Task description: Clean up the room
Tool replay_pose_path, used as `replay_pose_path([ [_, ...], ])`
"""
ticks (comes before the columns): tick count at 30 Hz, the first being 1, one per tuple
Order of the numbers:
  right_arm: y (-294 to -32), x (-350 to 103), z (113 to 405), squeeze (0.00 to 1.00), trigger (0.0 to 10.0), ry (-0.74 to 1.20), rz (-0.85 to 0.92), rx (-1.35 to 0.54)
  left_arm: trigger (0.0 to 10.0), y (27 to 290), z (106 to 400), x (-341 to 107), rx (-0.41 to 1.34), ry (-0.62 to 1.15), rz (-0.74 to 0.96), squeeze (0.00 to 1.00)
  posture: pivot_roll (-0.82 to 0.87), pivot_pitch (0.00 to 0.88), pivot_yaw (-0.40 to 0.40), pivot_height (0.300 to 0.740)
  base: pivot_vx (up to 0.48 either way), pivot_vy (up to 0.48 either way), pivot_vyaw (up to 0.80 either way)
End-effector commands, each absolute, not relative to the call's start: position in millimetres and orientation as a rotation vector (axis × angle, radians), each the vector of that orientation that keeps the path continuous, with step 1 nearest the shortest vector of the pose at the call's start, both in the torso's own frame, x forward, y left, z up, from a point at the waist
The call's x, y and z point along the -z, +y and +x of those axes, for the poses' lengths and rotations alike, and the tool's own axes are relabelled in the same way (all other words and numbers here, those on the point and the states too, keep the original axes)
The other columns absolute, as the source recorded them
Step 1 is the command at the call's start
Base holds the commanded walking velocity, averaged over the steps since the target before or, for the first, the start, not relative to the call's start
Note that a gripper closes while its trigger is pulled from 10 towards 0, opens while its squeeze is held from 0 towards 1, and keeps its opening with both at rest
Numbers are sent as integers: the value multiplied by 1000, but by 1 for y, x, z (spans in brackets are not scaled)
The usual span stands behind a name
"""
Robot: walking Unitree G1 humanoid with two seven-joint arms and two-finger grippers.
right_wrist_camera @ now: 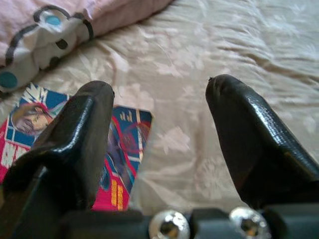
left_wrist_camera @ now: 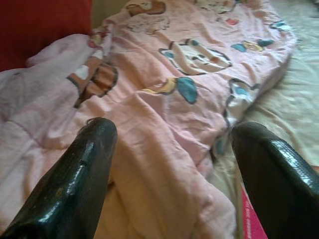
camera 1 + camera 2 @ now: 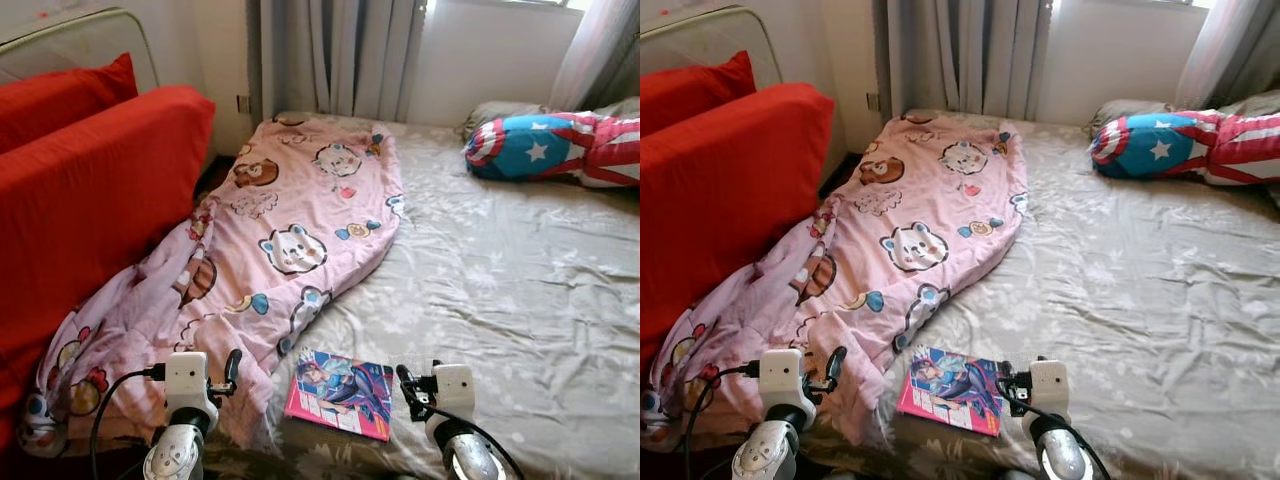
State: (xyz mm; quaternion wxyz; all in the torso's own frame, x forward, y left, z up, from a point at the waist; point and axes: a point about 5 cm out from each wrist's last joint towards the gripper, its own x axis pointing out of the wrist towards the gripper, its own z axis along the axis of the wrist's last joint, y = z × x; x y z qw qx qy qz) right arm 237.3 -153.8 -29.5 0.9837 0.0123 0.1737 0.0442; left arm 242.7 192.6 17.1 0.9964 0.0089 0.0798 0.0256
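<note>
**Both grippers spread and empty over the bed's near edge, nothing picked up yet**

Left gripper [image 2: 169,144] hovers with fingers wide apart above the crumpled near end of the pink cartoon blanket [image 3: 290,230], holding nothing. Right gripper [image 1: 159,124] also spread wide and empty, poised just over the near corner of the comic book [image 3: 342,392], not touching it as far as I can tell. Both look lined up for a first grab, probably one arm per item; which goes first is a guess

Comic book lies flat, cover up, on the grey floral sheet [image 3: 500,270] near the foot edge of the bed, just beside the blanket's hem, between the two grippers. Blanket runs diagonally up the left side of the bed, unfolded and bunched, its lower end spilling off toward the red sofa [image 3: 90,200]. Likely needs straightening or folding

A star-and-stripes pillow [image 3: 550,145] sits at the far right by the head end, partly on a grey pillow. Sheet is wrinkled but otherwise bare. Sofa stands tight against the bed's left side with a red cushion [image 3: 70,85] on top. Grey curtains [image 3: 330,55] and a bright window behind
</note>
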Motion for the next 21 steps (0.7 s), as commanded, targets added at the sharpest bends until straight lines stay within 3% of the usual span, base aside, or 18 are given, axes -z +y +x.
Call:
replay_pose_path([
  [1,-156,29,238,0,10000,348,26,-84,10000,193,243,-18,-55,162,13,0,13,0,-70,643,0,0,0],
  [21,-149,30,238,0,10000,346,35,-109,10000,192,244,-18,-52,163,10,0,16,0,-71,628,0,0,0],
])
